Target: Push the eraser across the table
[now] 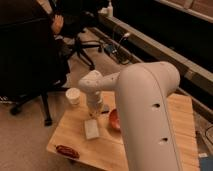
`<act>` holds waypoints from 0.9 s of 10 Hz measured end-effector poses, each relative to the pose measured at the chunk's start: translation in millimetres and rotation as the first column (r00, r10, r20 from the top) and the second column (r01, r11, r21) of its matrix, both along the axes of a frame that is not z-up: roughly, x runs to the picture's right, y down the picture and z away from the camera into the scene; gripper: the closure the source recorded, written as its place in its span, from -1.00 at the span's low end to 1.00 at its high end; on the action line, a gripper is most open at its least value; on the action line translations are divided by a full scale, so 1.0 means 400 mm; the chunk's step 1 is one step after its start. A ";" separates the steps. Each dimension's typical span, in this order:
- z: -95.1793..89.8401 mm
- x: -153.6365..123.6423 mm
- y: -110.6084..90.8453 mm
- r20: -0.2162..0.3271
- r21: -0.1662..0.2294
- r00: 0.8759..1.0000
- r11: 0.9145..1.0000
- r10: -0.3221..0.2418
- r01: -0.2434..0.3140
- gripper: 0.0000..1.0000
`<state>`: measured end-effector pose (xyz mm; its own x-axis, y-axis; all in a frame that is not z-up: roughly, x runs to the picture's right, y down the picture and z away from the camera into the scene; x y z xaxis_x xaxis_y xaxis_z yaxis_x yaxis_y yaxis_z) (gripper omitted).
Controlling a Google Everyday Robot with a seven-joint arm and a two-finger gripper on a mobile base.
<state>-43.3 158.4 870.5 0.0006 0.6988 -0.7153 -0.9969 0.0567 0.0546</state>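
Pointing straight down, the gripper (93, 114) hangs low over the table (182, 125), just left of the red bowl (114, 120) as the camera sees it. Whether it is spread or pressed together cannot be told, because its tip blends into the pale wrist above it.

The eraser (104, 109) shows as a small dark block lying flat on the planks at the far left rim of the red bowl, between the bowl and the gripper. It sits just beside the gripper, but whether the two touch cannot be told. A white flat pad (91, 129) lies left of the bowl and a little nearer the camera, right under the gripper's tip, with its long side running roughly toward the camera.

Above the gripper the wrist rises to a rounded joint. From there the thick white arm (145, 110) sweeps to the right and down across the foreground, hiding the part of the tabletop just right of the bowl. Bare light wood shows again beyond the arm, on the far right.

A white cup (73, 95) stands upright further left of the bowl and beyond it, near the table's far left edge. A dark red oblong object (65, 150) lies well apart from the bowl, at the near left corner. A black office chair (30, 65) stands on the floor, off the table and far to the left behind the bowl.
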 end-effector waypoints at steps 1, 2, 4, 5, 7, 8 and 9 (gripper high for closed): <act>0.006 0.002 0.003 -0.003 -0.002 1.000 1.000 -0.004 0.004 0.42; 0.015 0.006 0.006 -0.008 -0.002 1.000 1.000 -0.009 0.009 0.42; 0.039 0.028 -0.005 -0.042 0.019 0.999 1.000 -0.012 0.013 0.42; 0.053 0.042 -0.016 -0.064 0.036 0.998 0.999 -0.011 0.014 0.42; 0.080 0.058 -0.053 -0.092 0.084 0.996 0.996 -0.003 0.011 0.42; 0.091 0.060 -0.069 -0.097 0.106 0.995 0.994 0.000 0.010 0.42; 0.107 0.057 -0.087 -0.098 0.134 0.995 0.991 0.008 0.006 0.42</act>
<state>-20.5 123.6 913.5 -0.0659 0.7881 -0.6120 -0.9863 0.0414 0.1595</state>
